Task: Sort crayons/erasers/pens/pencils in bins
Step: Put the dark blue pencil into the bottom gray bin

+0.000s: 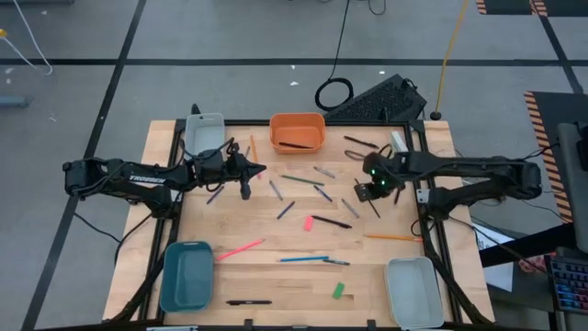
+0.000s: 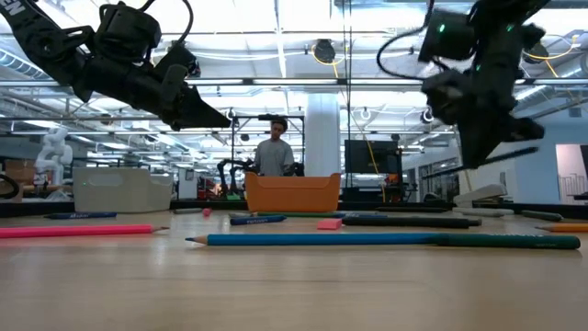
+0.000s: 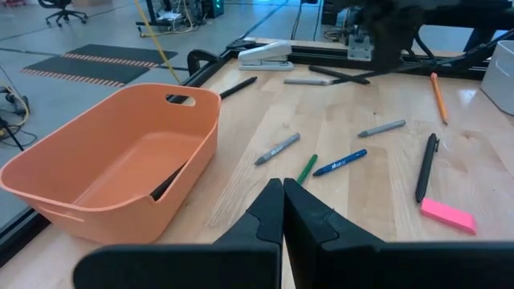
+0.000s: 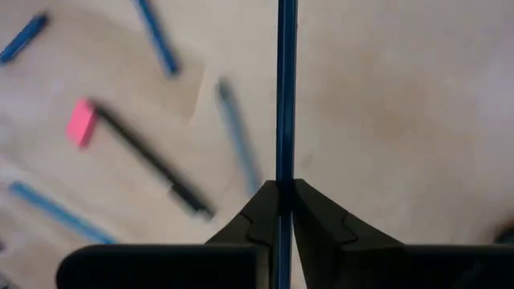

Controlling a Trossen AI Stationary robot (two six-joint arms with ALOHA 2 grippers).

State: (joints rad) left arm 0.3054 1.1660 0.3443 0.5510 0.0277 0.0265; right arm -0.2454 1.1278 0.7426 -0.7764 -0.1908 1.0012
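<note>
Pale wood grain is running across the tabletop [image 1: 276,285], scattered with thin sticks. Right gripper [image 4: 281,186] is hanging above the right half, fingers pinched on a slim dark pen [image 4: 286,88] whose length is lying crosswise to the fingers. Left gripper [image 3: 283,189] is hovering empty, fingers together, beside the smooth orange bin [image 3: 112,160] near the far edge.

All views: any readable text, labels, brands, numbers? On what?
"TROSSEN", faint, on the left arm in the high view.
Blue marker: white print, too small to read.
Keyboard keys and stapler: nothing legible.
Bins, including the orange bin: no labels visible.
</note>
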